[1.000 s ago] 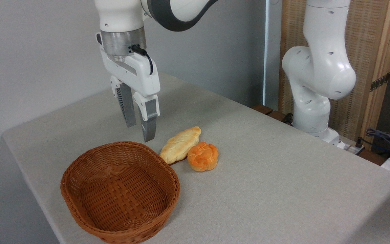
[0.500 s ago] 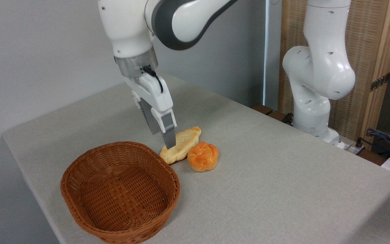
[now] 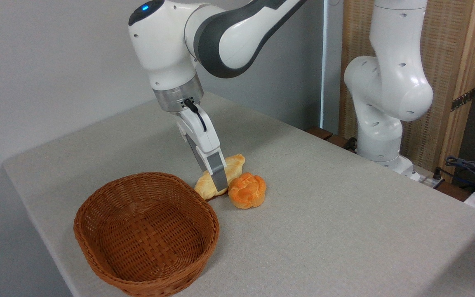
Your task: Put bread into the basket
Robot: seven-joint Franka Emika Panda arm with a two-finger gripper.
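The bread, a small round orange bun (image 3: 247,190) with a knotted top, lies on the table just right of a pale braided loaf (image 3: 235,162). The basket (image 3: 146,176), brown woven wicker, stands empty at the front left, its far rim close to the loaf. My gripper (image 3: 217,186) is tilted and low over the loaf, just left of the bun. Its near finger (image 3: 219,178) crosses in front of the loaf, and the far finger mostly hides behind it. The fingers stand open and hold nothing.
The grey cloth-covered table (image 3: 344,231) runs to edges at the left and back. The arm's white base column (image 3: 386,103) rises at the back right, with cables (image 3: 468,169) and a wooden panel (image 3: 447,62) behind it.
The gripper has swung right and down from above the basket's far rim to the loaf beside the bun, tilting and turning side-on. Bun, loaf and basket have not moved.
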